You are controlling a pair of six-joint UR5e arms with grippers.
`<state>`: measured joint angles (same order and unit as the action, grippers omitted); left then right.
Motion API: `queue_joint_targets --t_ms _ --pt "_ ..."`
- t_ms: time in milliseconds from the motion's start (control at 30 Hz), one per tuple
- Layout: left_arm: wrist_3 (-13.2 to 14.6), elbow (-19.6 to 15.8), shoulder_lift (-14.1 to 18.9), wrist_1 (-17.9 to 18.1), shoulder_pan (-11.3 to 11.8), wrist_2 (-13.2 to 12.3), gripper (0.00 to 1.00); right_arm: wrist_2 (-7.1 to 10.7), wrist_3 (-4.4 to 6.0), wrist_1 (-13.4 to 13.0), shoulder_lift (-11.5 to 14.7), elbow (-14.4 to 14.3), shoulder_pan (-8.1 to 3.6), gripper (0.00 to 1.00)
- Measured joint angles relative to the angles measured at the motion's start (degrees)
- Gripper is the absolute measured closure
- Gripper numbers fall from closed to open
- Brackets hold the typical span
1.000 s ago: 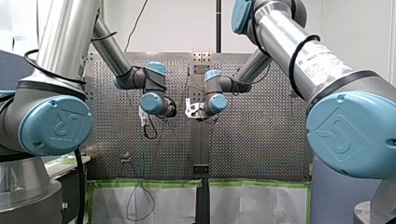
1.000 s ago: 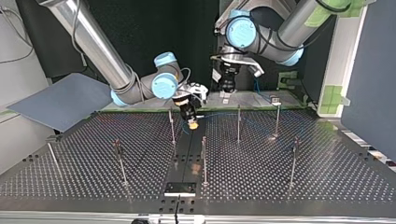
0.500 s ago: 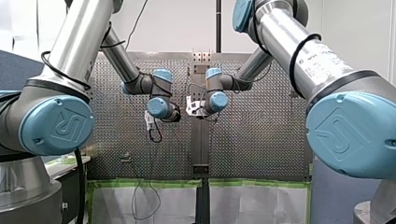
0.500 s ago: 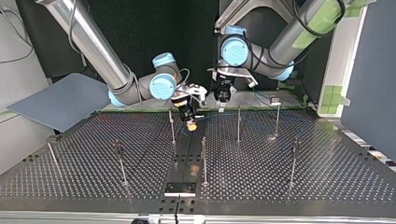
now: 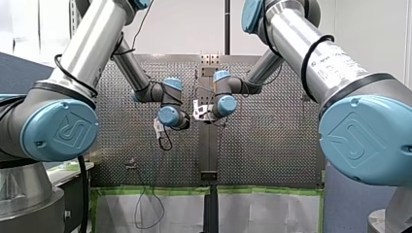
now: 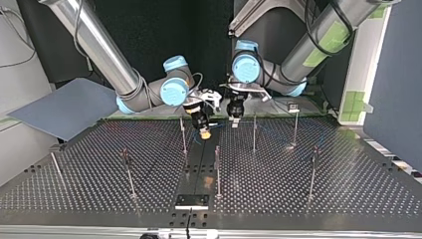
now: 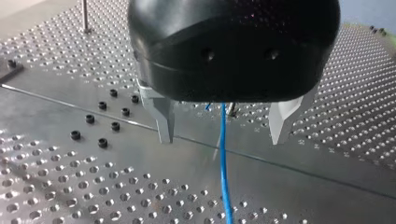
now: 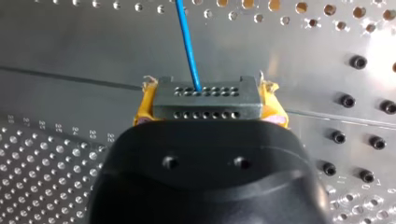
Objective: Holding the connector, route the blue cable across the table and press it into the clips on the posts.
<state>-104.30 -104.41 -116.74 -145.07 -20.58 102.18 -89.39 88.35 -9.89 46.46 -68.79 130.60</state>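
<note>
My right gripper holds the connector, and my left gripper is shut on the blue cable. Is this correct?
Not quite. The left wrist view shows my left gripper open: the blue cable runs through its gap, unclamped. My right gripper does hold the connector.

Blue cable (image 7: pixel 223 169) partly hidden behind my left claw (image 7: pixel 221 140)
</note>
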Motion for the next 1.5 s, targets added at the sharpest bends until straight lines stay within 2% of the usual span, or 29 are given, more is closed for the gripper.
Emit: queue_joint_targets --t_ms 200,600,1000,1200,1233,1267,1300,1333,1367,1400,1467,1500 --pt "-0.17 2.04 -0.41 -0.04 0.10 -0.03 0.00 -0.05 0.00 -0.03 0.00 0.00 0.01 1.00" --pt "-0.80 2.53 -1.04 -0.09 0.81 -1.50 0.00 0.31 0.21 -0.05 0.00 0.00 -0.02 1.00" --pt "0.45 7.33 -6.73 -1.96 0.25 2.09 0.00 0.61 0.43 -0.04 0.00 0.01 0.08 1.00" --pt "1.51 7.54 -7.27 -2.81 0.07 3.35 0.00 0.55 0.44 -0.05 0.00 0.00 -0.01 1.00" --pt "1.83 7.54 -7.27 -2.95 0.02 3.66 0.07 0.54 0.44 -0.05 0.00 0.00 -0.03 1.00" --pt "2.19 7.54 -7.28 -3.07 -0.06 4.01 0.24 0.54 0.44 -0.05 0.00 0.00 -0.03 1.00" --pt "2.70 7.55 -7.28 -3.21 -0.16 4.52 0.24 0.54 0.44 -0.05 0.00 0.00 -0.05 1.00" --pt "3.04 7.56 -7.28 -3.28 -0.24 4.90 0.36 0.53 0.44 -0.06 0.00 -0.01 -0.08 1.00" --pt "3.31 7.56 -7.28 -3.31 -0.33 5.29 0.55 0.53 0.44 -0.07 -0.01 -0.02 -0.09 1.00" --pt "3.58 7.57 -7.29 -3.29 -0.47 5.82 0.55 0.53 0.45 -0.09 -0.01 -0.01 -0.10 1.00" --pt "3.82 7.57 -7.29 -3.22 -0.68 6.60 0.80 0.53 0.48 -0.11 -0.01 -0.01 -0.12 1.00" --pt "3.89 7.57 -7.30 -3.14 -0.82 7.05 0.80 0.53 0.47 -0.12 0.00 -0.01 -0.13 1.00"
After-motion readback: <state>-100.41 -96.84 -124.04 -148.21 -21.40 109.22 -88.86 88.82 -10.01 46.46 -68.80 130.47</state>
